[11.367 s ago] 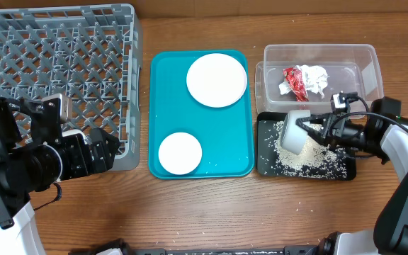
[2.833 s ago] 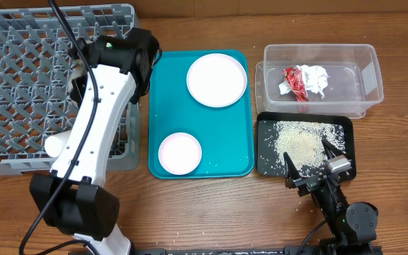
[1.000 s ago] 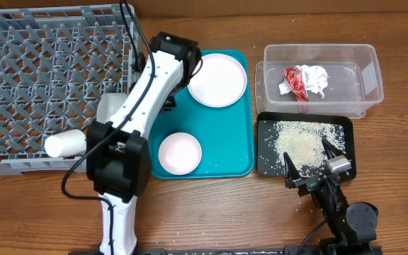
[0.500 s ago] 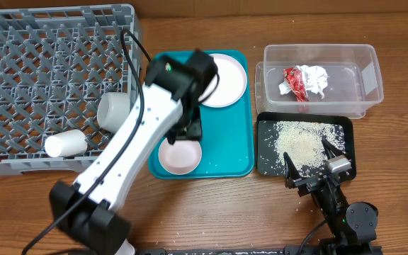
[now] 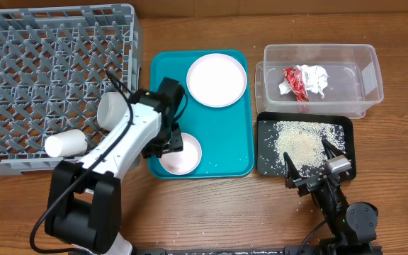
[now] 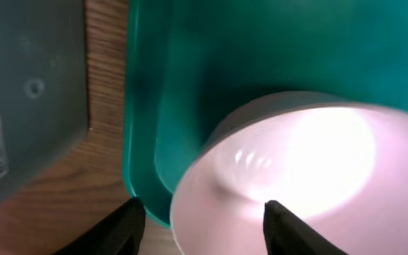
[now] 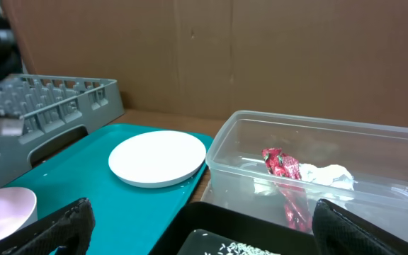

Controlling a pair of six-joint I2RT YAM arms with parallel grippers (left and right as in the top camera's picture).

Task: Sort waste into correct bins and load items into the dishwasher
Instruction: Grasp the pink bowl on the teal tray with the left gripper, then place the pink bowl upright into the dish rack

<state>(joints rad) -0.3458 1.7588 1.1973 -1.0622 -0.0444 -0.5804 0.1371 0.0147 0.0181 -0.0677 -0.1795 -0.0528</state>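
left claw (image 6: 205,221) spread, one finger outside rim of bowl (image 6: 296,163), one over its inside; not yet pinching. step in hand, by judgement: grasping bowl for loading into rack (image 5: 48,64). next calls for closing on rim, lifting clear of tray (image 5: 225,142), carrying to rack. bowl: white, shallow, glossy, apparently empty, upright at tray's front-left corner; likely slippery under rim pinch.

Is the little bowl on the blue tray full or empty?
Empty. In the left wrist view the bowl is bare and shiny inside.
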